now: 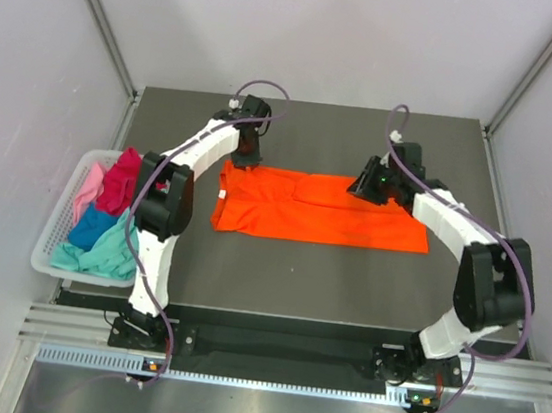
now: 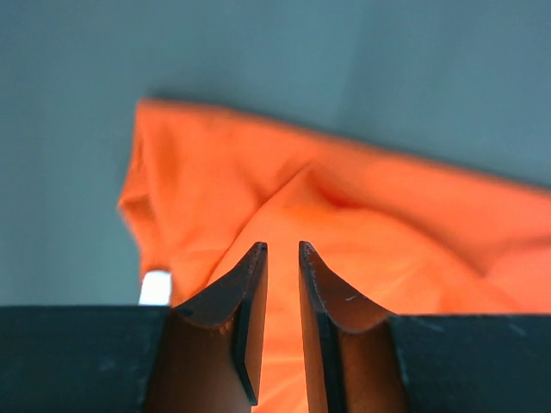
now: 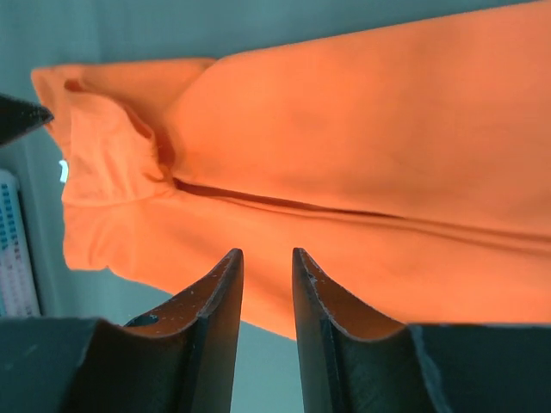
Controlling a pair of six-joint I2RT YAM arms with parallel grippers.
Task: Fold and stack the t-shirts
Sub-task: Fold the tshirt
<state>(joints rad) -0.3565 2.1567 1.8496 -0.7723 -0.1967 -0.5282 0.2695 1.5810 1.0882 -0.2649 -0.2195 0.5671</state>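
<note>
Mid-table lies the orange t-shirt (image 1: 325, 218), spread flat with its length running left to right and a strip of its far edge already turned over onto the body. The other t-shirts (image 1: 108, 221) sit bunched in the white basket (image 1: 50, 239) at the left.

My left gripper (image 1: 247, 158) hangs over the shirt's far-left corner. In its wrist view the cloth rises in a ridge toward the fingertips (image 2: 251, 275), which are nearly together, and I cannot tell whether they pinch it. My right gripper (image 1: 371, 186) sits at the far edge further right. Its jaws are drawn almost closed, with bare table showing through the slim gap, so I judge it holds nothing.

I take this step to be the lengthwise fold. To do it well I would grip both far points at a matching depth, catching every layer. Then I would carry both arms toward the near edge at one height and pace, so the crease lands straight and the hem does not skew.
</note>
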